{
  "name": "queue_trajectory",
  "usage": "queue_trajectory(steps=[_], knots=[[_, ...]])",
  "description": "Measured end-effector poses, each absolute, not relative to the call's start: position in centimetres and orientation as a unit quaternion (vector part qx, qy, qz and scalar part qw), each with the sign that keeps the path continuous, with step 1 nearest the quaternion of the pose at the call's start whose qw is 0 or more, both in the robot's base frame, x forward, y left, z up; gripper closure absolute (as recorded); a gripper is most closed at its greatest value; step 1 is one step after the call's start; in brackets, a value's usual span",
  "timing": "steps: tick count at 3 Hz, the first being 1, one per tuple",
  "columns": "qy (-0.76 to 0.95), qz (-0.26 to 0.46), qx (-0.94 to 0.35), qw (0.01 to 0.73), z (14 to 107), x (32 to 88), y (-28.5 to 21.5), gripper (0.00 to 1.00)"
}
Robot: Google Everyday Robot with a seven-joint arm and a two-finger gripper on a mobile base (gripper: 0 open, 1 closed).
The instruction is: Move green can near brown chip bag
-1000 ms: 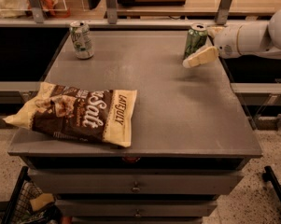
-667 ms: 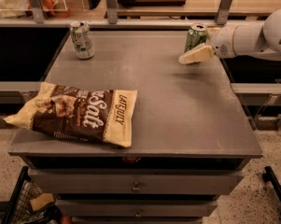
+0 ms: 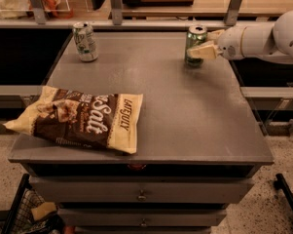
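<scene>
The green can (image 3: 195,39) is upright at the far right of the grey table (image 3: 194,121), its base at or just above the surface. My gripper (image 3: 201,44) reaches in from the right on a white arm and is closing on the can, with one cream finger (image 3: 203,52) across its front and the other behind it. The brown chip bag (image 3: 82,118) with white "Salt" lettering lies flat at the front left of the table, far from the can.
A paler white-silver can (image 3: 85,42) stands at the far left corner. A shelf rail with metal posts (image 3: 117,6) runs behind the table. Drawers (image 3: 141,194) sit below the top, and a wire basket (image 3: 24,213) is at the lower left.
The gripper and the green can have shifted a little to the left, and the can is still upright. The chip bag and the pale can have not moved.
</scene>
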State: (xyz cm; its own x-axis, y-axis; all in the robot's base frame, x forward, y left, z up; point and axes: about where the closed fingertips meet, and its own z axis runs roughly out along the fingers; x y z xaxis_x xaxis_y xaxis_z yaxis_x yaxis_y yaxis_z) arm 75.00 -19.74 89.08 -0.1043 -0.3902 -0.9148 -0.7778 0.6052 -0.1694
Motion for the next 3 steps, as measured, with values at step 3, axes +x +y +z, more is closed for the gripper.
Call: queue_trajectory(steps=[3], knots=[[0.672,0.207,-0.437,0.561,94.0,74.9,-18.4,1.0]])
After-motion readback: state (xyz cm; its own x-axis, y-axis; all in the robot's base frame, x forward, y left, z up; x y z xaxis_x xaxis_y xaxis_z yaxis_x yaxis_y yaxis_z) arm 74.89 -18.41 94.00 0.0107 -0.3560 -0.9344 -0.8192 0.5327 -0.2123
